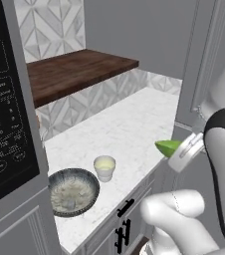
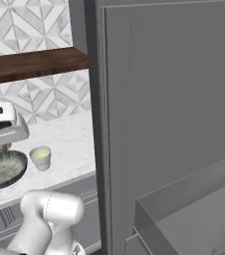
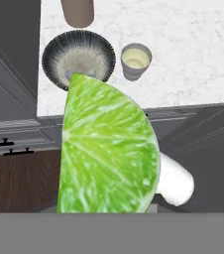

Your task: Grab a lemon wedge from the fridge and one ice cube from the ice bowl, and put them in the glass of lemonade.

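Note:
My gripper is shut on the lemon wedge, a bright green-yellow slice. It hangs just off the counter's front edge, to the right of the glass. In the hand view the lemon wedge looms large and hides the fingertips. The glass of lemonade stands on the white counter, right beside the ice bowl. A small pale ice cube seems to lie in the bowl. The dark grey fridge stands open at the right. From the right base camera, the gripper sits above the ice bowl and left of the glass.
A black microwave stands at the left. A dark wooden shelf hangs over the marble counter. Cabinet fronts with black handles run below. A brown cylinder stands behind the bowl.

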Robot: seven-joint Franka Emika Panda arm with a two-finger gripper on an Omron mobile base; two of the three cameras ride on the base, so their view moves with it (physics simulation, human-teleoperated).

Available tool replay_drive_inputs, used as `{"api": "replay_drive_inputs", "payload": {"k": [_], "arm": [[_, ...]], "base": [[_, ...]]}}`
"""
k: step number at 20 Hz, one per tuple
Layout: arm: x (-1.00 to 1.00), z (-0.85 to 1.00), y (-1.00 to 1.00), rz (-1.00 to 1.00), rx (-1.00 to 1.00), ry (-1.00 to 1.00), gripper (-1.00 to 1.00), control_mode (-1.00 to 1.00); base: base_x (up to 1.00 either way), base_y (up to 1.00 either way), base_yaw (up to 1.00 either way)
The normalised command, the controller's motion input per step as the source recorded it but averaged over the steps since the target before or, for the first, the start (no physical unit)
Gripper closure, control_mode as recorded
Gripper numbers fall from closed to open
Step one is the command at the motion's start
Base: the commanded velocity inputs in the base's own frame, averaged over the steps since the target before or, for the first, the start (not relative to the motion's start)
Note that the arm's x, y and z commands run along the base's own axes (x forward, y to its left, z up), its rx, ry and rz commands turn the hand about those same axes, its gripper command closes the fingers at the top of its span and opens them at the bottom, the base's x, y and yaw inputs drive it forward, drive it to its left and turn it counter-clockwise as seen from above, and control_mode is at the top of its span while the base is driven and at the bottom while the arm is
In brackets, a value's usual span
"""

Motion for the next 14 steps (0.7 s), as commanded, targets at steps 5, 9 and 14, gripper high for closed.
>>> {"api": "replay_drive_inputs", "payload": {"k": [5,9,14], "arm": [[0.51,-0.94,0.05,0.29,0.0,0.0,1.0,-1.0],[0.69,-0.51,0.37,0.2,-0.02,0.03,1.0,-1.0],[0.89,-0.01,0.37,0.04,-0.02,0.05,1.0,-1.0]], "base": [[0.0,0.0,0.0],[0.0,0.0,0.0],[0.0,0.0,0.0]]}}
